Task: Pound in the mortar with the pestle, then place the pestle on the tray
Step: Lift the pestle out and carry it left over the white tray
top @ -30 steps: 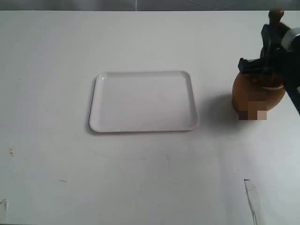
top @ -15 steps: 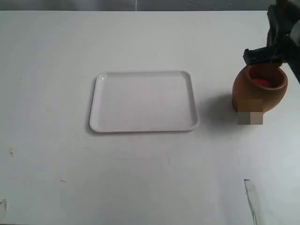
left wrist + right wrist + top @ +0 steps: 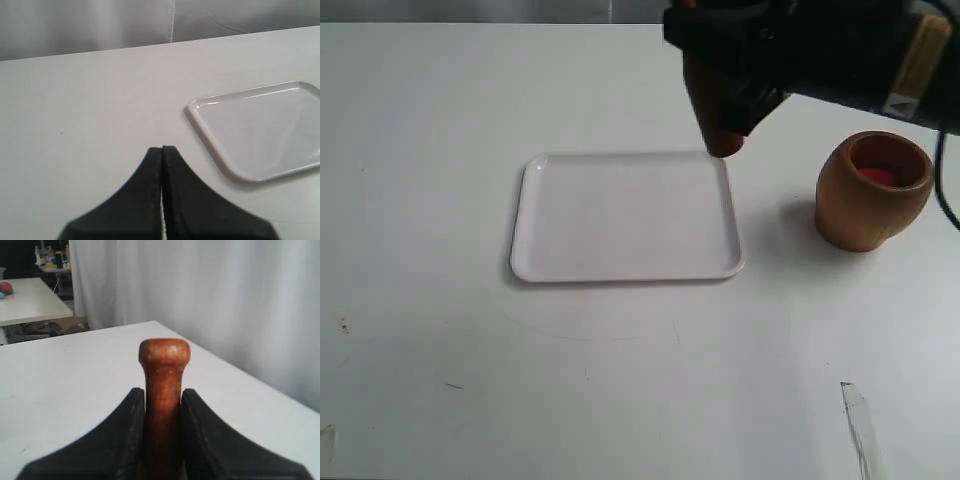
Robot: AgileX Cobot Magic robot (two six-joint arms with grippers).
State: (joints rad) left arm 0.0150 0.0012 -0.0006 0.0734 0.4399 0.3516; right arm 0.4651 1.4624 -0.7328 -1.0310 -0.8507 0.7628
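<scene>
The light-brown mortar [image 3: 873, 195] stands at the right of the table, its reddish inside showing. A flat white tray [image 3: 625, 215] lies in the middle, and its corner also shows in the left wrist view [image 3: 260, 130]. My right gripper [image 3: 735, 55] reaches across and is shut on the dark reddish pestle [image 3: 720, 120], which hangs thick end down over the tray's far right corner. In the right wrist view the pestle [image 3: 164, 360] stands between the fingers of the right gripper [image 3: 162, 392], knob outward. My left gripper [image 3: 162, 149] is shut and holds nothing, over bare table beside the tray.
A thin pale scrap [image 3: 857, 420] lies near the table's front right edge. Small dark specks mark the table at the front left [image 3: 343, 323]. A pale curtain [image 3: 225, 300] hangs behind the table.
The right arm has lifted the pestle out of the mortar and swung left to above the tray's far right corner. The mortar's mouth is now uncovered.
</scene>
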